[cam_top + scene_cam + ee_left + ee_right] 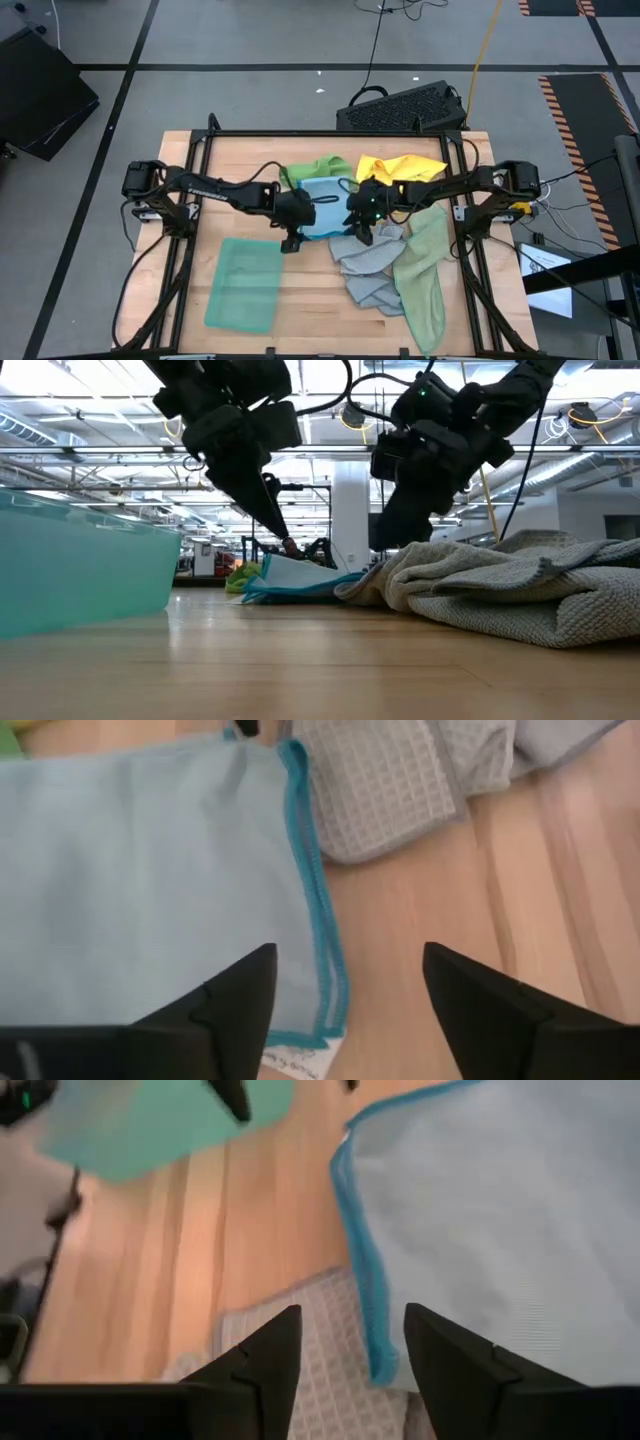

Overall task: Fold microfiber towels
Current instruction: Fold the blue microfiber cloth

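Blue towel (322, 205), frame centre: thin, limp, light. I'd pinch its hemmed corners. Left gripper (345, 985) and right gripper (352, 1342) both gape empty.

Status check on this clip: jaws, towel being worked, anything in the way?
Left gripper and right gripper open, empty, over the light blue towel. Towel flat on the table. Grey towel crowds its edge.

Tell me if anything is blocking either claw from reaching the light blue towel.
Nothing visible does. The left claw and the right claw both hang open right over edges of the light blue towel, with only bare table and grey, green and yellow towels alongside.
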You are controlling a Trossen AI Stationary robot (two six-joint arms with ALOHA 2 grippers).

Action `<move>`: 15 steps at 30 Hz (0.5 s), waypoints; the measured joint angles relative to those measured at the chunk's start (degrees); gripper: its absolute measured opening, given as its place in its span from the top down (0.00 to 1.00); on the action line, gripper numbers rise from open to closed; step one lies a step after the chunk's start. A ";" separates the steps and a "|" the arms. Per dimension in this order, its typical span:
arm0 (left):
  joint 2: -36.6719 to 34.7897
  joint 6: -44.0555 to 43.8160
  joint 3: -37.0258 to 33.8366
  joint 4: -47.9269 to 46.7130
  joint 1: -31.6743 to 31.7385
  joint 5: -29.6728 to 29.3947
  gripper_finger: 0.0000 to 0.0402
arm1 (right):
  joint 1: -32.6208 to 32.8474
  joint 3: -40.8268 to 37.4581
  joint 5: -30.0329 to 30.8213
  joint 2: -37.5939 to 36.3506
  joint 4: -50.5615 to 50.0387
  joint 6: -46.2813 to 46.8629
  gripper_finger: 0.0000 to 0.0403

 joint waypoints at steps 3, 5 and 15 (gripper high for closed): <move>0.00 -1.05 0.00 -0.60 -1.11 -0.52 0.34 | 2.02 0.00 3.84 0.70 -0.39 -3.64 0.56; 0.00 -1.57 0.00 -1.81 -1.65 -2.42 0.34 | 2.98 0.00 6.35 0.89 -1.53 -5.11 0.56; 4.31 -1.19 0.02 -2.35 -2.06 -6.36 0.41 | 4.89 0.00 10.23 1.15 -4.06 -13.95 0.60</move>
